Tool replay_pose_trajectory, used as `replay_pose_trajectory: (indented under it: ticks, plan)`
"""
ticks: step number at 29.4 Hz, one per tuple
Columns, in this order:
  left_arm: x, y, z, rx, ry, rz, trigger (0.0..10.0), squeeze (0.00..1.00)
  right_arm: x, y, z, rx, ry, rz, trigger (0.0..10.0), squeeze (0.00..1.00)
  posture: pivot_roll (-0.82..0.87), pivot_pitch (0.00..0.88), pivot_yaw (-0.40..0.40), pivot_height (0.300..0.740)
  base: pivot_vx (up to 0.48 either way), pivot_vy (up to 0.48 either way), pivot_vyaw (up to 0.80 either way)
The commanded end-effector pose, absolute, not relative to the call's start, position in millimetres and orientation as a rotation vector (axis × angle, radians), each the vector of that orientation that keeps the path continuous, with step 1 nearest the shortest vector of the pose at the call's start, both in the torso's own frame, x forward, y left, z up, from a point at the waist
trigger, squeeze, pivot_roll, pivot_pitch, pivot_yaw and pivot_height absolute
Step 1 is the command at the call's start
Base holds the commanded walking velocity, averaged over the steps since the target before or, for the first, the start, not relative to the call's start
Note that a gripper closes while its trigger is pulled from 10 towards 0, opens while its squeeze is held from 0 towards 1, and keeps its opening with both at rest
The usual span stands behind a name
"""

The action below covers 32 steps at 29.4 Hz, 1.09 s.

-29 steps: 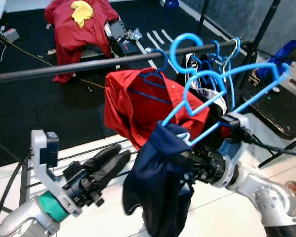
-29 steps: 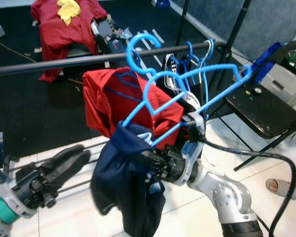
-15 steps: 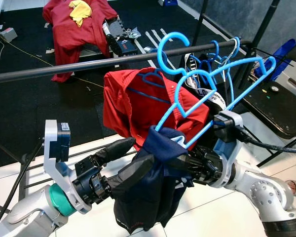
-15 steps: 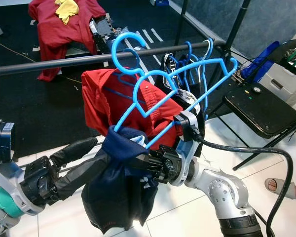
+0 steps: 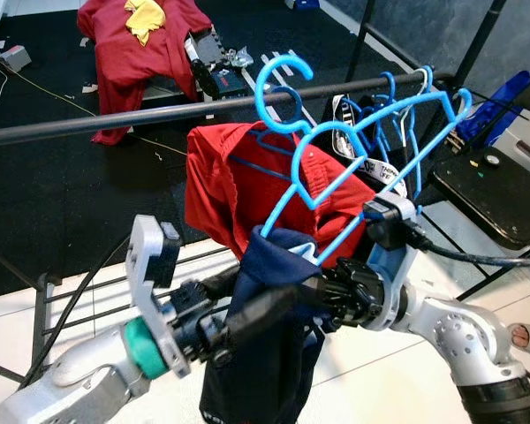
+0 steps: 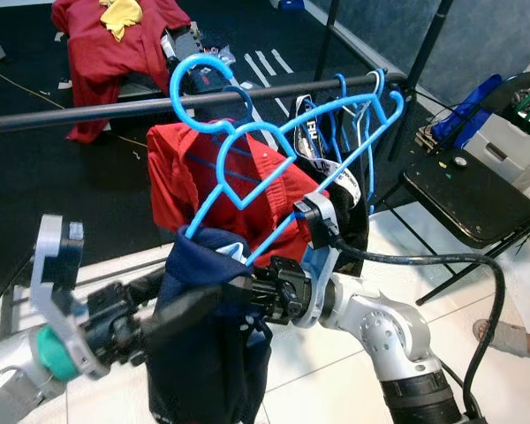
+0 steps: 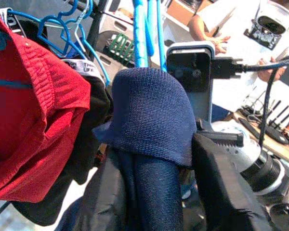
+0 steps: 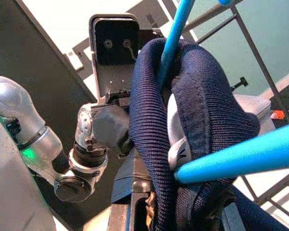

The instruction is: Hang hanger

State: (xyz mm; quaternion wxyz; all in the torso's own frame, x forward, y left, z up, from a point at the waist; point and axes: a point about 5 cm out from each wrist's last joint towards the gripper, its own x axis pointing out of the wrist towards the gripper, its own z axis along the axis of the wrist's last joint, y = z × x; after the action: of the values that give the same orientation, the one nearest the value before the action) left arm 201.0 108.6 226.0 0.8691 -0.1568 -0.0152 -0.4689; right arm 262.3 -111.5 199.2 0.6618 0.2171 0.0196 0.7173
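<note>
Right end effector (image 5: 329, 296) clamped on the lower end of the blue hanger (image 5: 353, 168), with a navy garment (image 5: 269, 353) draped from it and the hook raised just before the black rail (image 5: 115, 124); left end effector (image 5: 247, 309) pressed into the navy cloth, fingers (image 7: 216, 187) either side of a fold and not yet gripping it. On the rail, a red garment (image 5: 238, 190) and more blue hangers (image 5: 393, 106) hung already. Black carpet (image 5: 62, 194) behind, white tiled floor (image 5: 371, 371) below, a red-draped chair (image 5: 137, 44) far back, a black folding chair (image 5: 499, 190) at the right.

Head cameras look down at the rail (image 5: 159, 113); wrist cameras face each other close-up.
</note>
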Motion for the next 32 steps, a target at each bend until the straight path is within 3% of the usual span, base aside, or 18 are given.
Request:
replay_pose_trajectory:
  ticks: [1,5,6,18,19,21,22,23,25,26,30,31,32]
  plan:
    - [201,105,226,-0.328,-0.033,-0.986,2.2,0.00,255,-105,196,0.485,0.055,1.681,0.0,0.00,-0.01,0.142,0.029,0.740,0.000,0.000,0.00]
    - [201,105,227,-0.327,-0.039,-0.987,1.8,0.00,251,-105,191,0.469,0.081,1.691,0.0,0.00,-0.01,0.144,0.028,0.740,0.000,0.000,0.00]
    - [201,105,227,-0.330,-0.043,-0.988,0.0,0.00,249,-106,189,0.466,0.090,1.691,0.0,0.00,-0.01,0.145,0.029,0.740,0.000,0.000,0.00]
    - [192,109,227,-0.368,-0.042,-1.052,0.0,0.00,255,-108,185,0.440,0.086,1.636,0.0,0.00,-0.02,0.143,0.033,0.740,0.000,0.000,0.00]
    - [192,110,226,-0.365,-0.041,-1.039,0.0,0.00,262,-108,184,0.351,0.065,1.561,10.0,0.00,-0.01,0.141,0.030,0.740,0.000,0.000,0.00]
    - [192,110,226,-0.365,-0.041,-1.039,0.0,0.00,262,-108,184,0.351,0.065,1.561,10.0,0.00,-0.01,0.141,0.030,0.740,0.000,0.000,0.00]
    - [193,112,226,-0.362,-0.043,-1.020,0.0,0.00,270,-107,183,0.237,0.028,1.464,10.0,0.00,-0.02,0.139,0.029,0.740,0.000,0.000,0.00]
    - [193,113,225,-0.361,-0.044,-1.007,0.0,0.00,278,-107,183,0.147,-0.014,1.360,10.0,1.00,-0.01,0.139,0.026,0.740,0.000,0.000,0.00]
    - [193,113,225,-0.361,-0.044,-1.007,0.0,0.00,278,-107,183,0.147,-0.014,1.360,10.0,1.00,-0.01,0.139,0.026,0.740,0.000,0.000,0.00]
    - [194,116,222,-0.347,-0.043,-0.980,0.0,0.00,283,-110,184,-0.024,-0.078,1.219,10.0,1.00,-0.02,0.136,0.023,0.740,0.000,0.000,0.00]
    - [195,118,221,-0.337,-0.041,-0.968,0.0,0.00,281,-111,183,-0.099,-0.088,1.187,10.0,1.00,-0.02,0.135,0.023,0.740,0.000,0.000,0.00]
    - [197,120,219,-0.295,-0.043,-0.941,0.0,0.00,278,-114,179,-0.203,-0.074,1.151,10.0,0.00,-0.03,0.133,0.021,0.740,0.000,0.000,0.00]
    - [199,122,217,-0.247,-0.043,-0.915,0.0,0.00,275,-120,174,-0.293,-0.053,1.121,10.0,0.00,-0.03,0.133,0.021,0.740,0.000,0.000,0.00]
